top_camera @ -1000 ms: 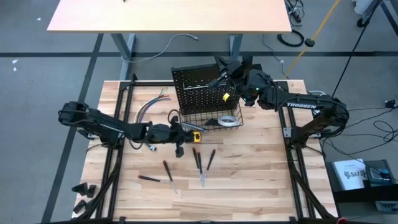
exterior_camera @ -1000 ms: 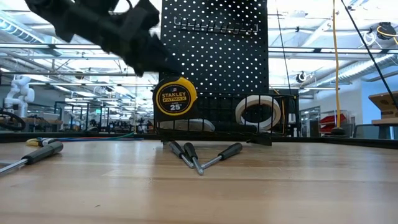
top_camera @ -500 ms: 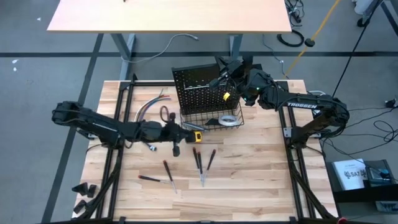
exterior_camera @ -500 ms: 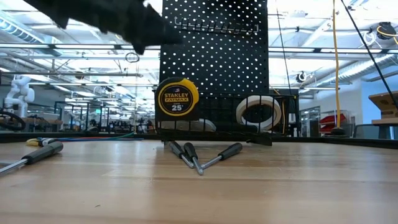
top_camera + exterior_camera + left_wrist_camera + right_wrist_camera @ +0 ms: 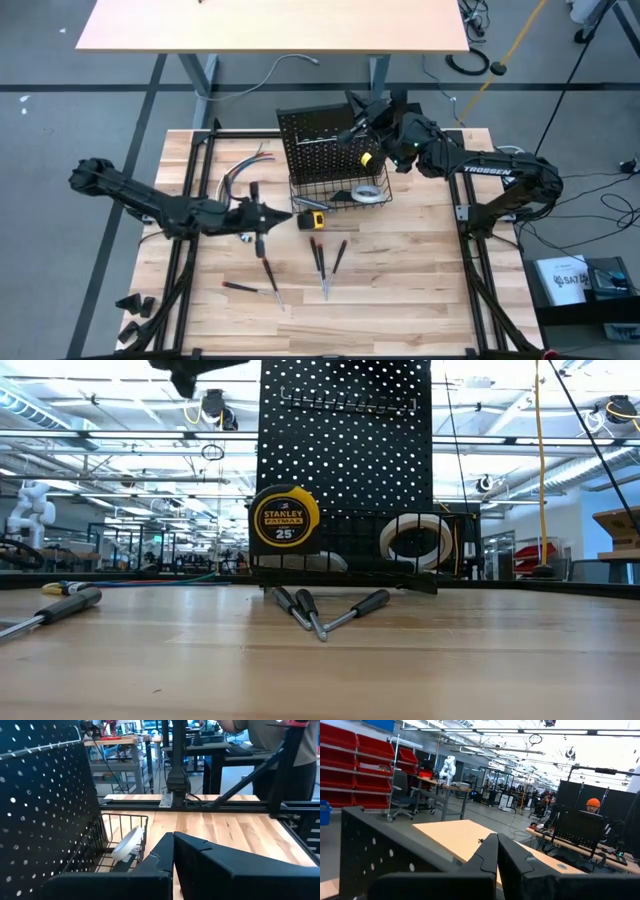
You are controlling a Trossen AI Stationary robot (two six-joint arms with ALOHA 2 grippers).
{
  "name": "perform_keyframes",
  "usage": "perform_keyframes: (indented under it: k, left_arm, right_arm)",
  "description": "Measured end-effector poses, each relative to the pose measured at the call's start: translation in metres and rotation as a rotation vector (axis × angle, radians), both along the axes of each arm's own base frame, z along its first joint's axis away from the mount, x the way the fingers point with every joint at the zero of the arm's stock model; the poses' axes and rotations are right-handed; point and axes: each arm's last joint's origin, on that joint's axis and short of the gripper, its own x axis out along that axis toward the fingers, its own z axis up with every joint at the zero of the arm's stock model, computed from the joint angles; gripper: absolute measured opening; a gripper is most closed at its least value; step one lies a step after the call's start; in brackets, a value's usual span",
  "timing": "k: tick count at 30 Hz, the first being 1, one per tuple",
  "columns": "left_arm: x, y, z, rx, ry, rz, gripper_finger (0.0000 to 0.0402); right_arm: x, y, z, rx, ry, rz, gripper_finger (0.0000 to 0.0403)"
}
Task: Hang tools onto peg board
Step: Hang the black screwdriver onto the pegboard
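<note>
- Left end effector (image 5: pixel 262 217): has drawn back leftward from the tape measure (image 5: pixel 313 221) since the earlier frame, and now hovers empty over the desk (image 5: pixel 400 290), fingers pressed together.
- Nearest row, two screwdrivers (image 5: pixel 252 286): lying flat on the desk, on the left arm's side.
- Next row, three screwdrivers (image 5: pixel 325 262): lying close together near the desk's middle, just in front of the basket.
- Tape measure: yellow and black, hanging on the wire basket's (image 5: pixel 335 190) front edge.
- White tape roll (image 5: pixel 368 193): inside the wire basket, toward the right arm's side.
- Peg board (image 5: pixel 318 145): upright black perforated panel rising behind the basket.
- Right end effector (image 5: pixel 350 133): closed, empty, raised near the peg board's upper edge.
- Coloured cables (image 5: pixel 238 171): on the desk beside the peg board.
</note>
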Motion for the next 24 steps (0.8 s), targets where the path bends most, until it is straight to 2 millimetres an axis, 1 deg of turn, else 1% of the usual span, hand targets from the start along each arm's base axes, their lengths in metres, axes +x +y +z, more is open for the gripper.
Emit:
perform_keyframes:
  k: [3, 8, 13, 17, 20, 24]
  left_arm:
    - [-0.008, -0.007, 0.002, 0.000, 0.011, -0.009, 0.0008]
    - [-0.015, -0.015, -0.003, 0.011, 0.059, 0.033, 0.0008]
    - [-0.017, -0.018, -0.003, -0.007, 0.057, 0.039, 0.0008]
    - [-0.017, -0.020, -0.003, -0.009, 0.061, 0.034, 0.0008]
    - [-0.020, -0.023, -0.008, -0.051, 0.102, -0.002, 0.0008]
    - [-0.027, -0.034, -0.021, -0.152, 0.232, -0.106, 0.0008]
  right_arm:
    - [-0.003, 0.006, 0.003, -0.016, 0.013, 0.006, 0.0000]
    - [-0.007, 0.012, 0.008, -0.043, 0.011, 0.010, 0.0000]
    - [-0.012, 0.013, 0.022, -0.103, -0.087, 0.005, 0.0000]
    - [-0.014, 0.016, 0.030, -0.164, -0.148, 0.055, 0.0000]
    - [-0.015, 0.028, 0.034, -0.173, -0.168, 0.106, 0.0000]
    - [-0.014, 0.055, 0.032, -0.162, -0.099, 0.201, 0.0000]
